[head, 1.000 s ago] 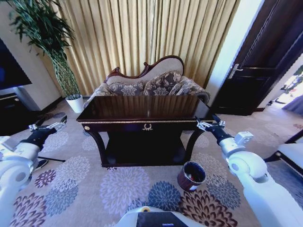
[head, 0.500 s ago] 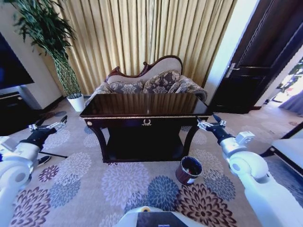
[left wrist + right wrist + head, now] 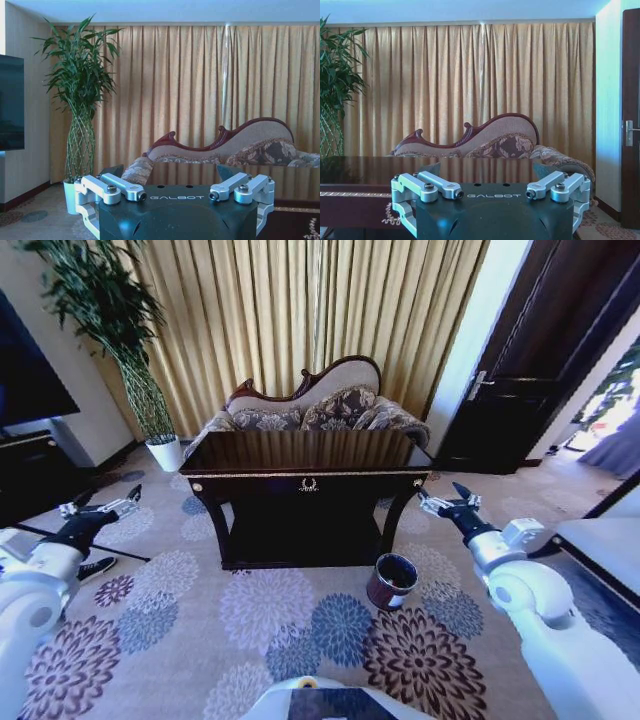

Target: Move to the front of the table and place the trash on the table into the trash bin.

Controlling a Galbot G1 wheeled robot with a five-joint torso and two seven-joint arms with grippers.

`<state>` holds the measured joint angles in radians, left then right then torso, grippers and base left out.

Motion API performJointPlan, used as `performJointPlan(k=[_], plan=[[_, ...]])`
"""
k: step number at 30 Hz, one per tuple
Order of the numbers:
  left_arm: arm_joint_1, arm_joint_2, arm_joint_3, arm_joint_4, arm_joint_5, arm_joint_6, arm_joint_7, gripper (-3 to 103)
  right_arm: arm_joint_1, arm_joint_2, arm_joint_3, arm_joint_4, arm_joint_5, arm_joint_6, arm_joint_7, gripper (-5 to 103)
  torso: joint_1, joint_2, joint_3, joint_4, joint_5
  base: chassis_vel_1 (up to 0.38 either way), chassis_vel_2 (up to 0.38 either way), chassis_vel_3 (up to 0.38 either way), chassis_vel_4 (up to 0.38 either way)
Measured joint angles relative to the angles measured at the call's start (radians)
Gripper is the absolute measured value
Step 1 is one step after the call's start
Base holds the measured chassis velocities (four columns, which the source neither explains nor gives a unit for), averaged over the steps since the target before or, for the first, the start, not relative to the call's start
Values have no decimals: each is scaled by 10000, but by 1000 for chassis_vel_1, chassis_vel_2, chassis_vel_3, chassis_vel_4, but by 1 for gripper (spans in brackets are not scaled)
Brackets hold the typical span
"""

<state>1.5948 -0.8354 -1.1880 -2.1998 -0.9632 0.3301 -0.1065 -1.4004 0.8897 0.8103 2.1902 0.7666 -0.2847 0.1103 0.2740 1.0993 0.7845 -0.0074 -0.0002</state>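
Note:
The table (image 3: 250,483), glossy dark wood with gold trim and a lower shelf, stands ahead at the centre of the head view; its top shows only curtain reflections. The trash is out of view. The trash bin (image 3: 392,581), small, round and dark reddish-brown, sits on the carpet by the table's front right leg. My left gripper (image 3: 100,505) hangs open over the carpet well left of the table. Near the table's right front corner and above the bin, my right gripper (image 3: 448,502) is open. Both wrist views look over the open grippers (image 3: 169,172) (image 3: 487,169) toward the tabletop.
A carved sofa (image 3: 320,410) stands behind the table against gold curtains. A tall plant in a white pot (image 3: 165,452) and a black TV stand (image 3: 30,475) are at the left, a dark door (image 3: 530,390) at the right. Floral carpet (image 3: 270,615) lies open before the table.
The whole head view has shifted: table and bin now look smaller and farther off, so the camera has moved. Both arms hold the same pose, grippers still open.

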Motion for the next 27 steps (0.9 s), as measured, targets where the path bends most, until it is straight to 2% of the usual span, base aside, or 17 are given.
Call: performJointPlan(k=[23,27], plan=[[59,-19,-78,49,-14,-52,14,100,-217,96,123,43,-14,14,-12,100,0,0,0,1,-3,210,-226,-217,214],[59,-33,-77,60,-25,-62,29,100,-262,123,91,37,-59,25,-14,100,0,0,0,-3,9,244,-238,-243,233]])
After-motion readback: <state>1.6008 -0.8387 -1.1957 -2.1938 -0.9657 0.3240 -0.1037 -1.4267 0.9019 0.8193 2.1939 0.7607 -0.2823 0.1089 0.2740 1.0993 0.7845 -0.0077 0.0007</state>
